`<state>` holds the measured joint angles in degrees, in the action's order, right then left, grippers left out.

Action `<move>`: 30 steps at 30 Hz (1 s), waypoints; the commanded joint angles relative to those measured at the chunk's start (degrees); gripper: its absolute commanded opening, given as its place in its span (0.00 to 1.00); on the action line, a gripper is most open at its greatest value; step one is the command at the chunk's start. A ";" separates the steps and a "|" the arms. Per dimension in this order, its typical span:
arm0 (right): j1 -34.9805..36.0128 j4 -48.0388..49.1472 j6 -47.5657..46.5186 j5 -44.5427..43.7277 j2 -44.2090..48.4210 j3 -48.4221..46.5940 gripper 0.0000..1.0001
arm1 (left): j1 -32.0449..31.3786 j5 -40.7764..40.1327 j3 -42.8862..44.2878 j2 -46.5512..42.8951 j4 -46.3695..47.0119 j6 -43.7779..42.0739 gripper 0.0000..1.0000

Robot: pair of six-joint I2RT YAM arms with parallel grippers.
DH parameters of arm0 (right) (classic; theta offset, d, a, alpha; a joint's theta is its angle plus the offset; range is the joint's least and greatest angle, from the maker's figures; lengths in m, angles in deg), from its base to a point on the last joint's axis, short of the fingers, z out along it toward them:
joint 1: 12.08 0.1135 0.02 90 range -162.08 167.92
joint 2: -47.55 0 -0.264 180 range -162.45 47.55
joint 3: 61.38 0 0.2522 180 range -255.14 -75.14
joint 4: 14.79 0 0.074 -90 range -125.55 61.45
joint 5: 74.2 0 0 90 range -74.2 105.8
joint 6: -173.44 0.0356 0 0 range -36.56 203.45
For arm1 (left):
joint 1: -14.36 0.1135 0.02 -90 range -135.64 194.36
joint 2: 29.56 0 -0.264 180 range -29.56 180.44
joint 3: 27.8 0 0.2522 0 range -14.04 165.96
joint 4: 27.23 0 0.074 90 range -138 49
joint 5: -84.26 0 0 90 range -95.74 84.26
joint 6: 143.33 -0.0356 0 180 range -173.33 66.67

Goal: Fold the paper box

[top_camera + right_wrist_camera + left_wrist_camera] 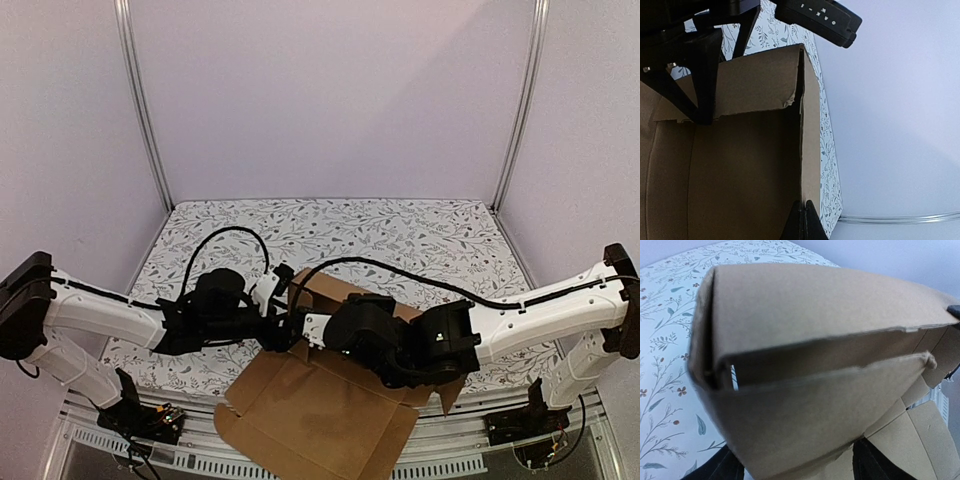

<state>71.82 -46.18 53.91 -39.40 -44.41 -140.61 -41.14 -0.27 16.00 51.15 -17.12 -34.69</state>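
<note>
The paper box (310, 410) lies at the middle of the near edge of the tabletop (400, 235). Its big flat flap hangs over that edge, and its walls are half raised.

The left claw (278, 325) stands wide astride one raised corner. Cardboard fills the gap between its fingers (725, 467), but I cannot tell if it really squeezes. The right claw (802, 220) is fully closed, with the edge of a cardboard wall between its tips, and it rests at the crease of a side wall.

- If the right claw pushes hard, I think the box may slide further over the edge and tip off.
- If the left claw loosens, the wall may spring back flat.
- The closed tips could also dent or tear the crease.
</note>
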 commanded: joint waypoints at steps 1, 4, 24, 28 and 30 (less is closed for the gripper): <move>-0.85 -0.58 2.08 1.94 -2.24 -1.91 0.00 | -1.96 0.11 -0.72 -0.02 0.41 0.80 0.72; -1.27 -1.22 3.05 1.94 -2.52 -2.69 0.00 | -2.18 -0.69 -1.11 0.25 0.28 1.32 0.73; -1.46 -3.92 5.76 2.94 -3.40 -5.27 0.00 | -4.44 -4.25 -1.56 1.90 2.38 1.95 0.68; -1.47 -3.98 5.94 3.06 -3.40 -5.22 0.00 | -4.35 -2.34 -1.35 2.65 2.84 1.71 0.60; -1.48 -4.12 6.03 3.08 -3.40 -5.21 0.00 | -4.35 -2.15 -1.30 2.79 2.97 1.93 0.55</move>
<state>70.66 -50.84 58.28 -39.35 -46.49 -144.83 -44.03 -8.72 15.48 52.61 -14.19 -32.27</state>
